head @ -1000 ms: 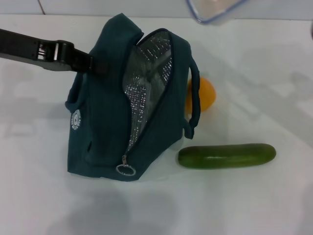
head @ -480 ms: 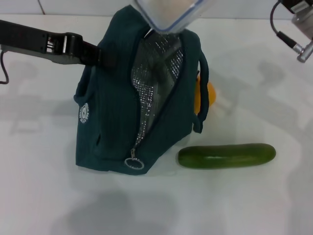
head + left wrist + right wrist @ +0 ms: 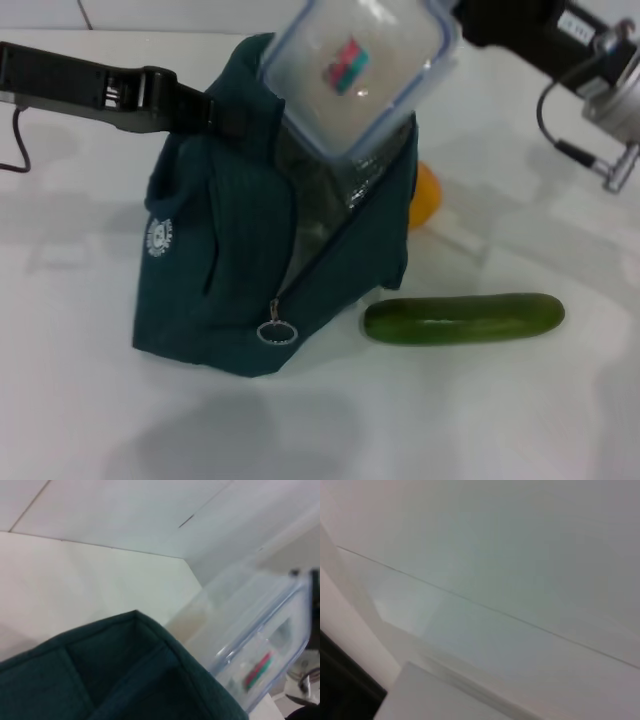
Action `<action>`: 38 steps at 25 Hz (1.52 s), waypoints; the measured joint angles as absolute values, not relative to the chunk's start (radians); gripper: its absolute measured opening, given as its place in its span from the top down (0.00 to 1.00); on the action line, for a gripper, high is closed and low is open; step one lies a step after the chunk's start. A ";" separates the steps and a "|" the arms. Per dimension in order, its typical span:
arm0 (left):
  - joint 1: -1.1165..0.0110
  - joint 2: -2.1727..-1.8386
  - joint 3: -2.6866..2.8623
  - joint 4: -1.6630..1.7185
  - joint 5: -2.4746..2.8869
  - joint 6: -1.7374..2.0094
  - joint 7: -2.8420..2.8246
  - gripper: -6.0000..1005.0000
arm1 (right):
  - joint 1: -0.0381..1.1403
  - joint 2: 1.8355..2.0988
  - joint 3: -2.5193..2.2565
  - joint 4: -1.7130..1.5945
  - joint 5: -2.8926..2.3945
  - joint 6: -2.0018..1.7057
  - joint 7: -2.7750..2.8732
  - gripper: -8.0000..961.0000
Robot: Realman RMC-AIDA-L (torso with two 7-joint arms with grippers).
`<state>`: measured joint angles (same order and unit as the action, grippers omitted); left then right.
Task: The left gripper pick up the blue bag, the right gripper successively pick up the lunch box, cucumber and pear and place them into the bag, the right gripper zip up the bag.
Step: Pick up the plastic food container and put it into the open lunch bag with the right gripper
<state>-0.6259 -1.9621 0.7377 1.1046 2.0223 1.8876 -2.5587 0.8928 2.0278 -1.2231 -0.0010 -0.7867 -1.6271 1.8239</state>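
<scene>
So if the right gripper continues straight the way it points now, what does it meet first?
The right gripper points down-left, carrying the lunch box. Its lower end already sits at the open mouth of the blue bag, so the bag's lining would probably be met first. Depth is unclear.

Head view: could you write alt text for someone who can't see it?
A clear lunch box, tilted, is held by the right gripper at the open mouth of a blue bag standing on a white table, its far edge gripped by the left gripper. A cucumber lies beside the bag, with a pear partly hidden behind it.
</scene>
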 joint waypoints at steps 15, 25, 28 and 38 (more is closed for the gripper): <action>-0.627 -1.981 0.743 1.056 2.026 1.874 -2.529 0.95 | 0.821 2.028 -1.476 -0.125 -0.766 -1.473 1.831 0.78; -0.618 -1.986 0.744 1.043 2.027 1.874 -2.516 0.96 | 0.726 2.028 -1.876 -0.328 -0.462 -1.298 1.821 0.77; -0.618 -1.986 0.744 1.043 2.027 1.875 -2.513 0.96 | 0.724 2.028 -1.877 -0.331 -0.463 -1.298 1.821 0.76; -0.605 -1.986 0.742 1.046 2.025 1.877 -2.511 0.96 | 0.719 2.028 -1.878 -0.346 -0.466 -1.339 1.781 0.75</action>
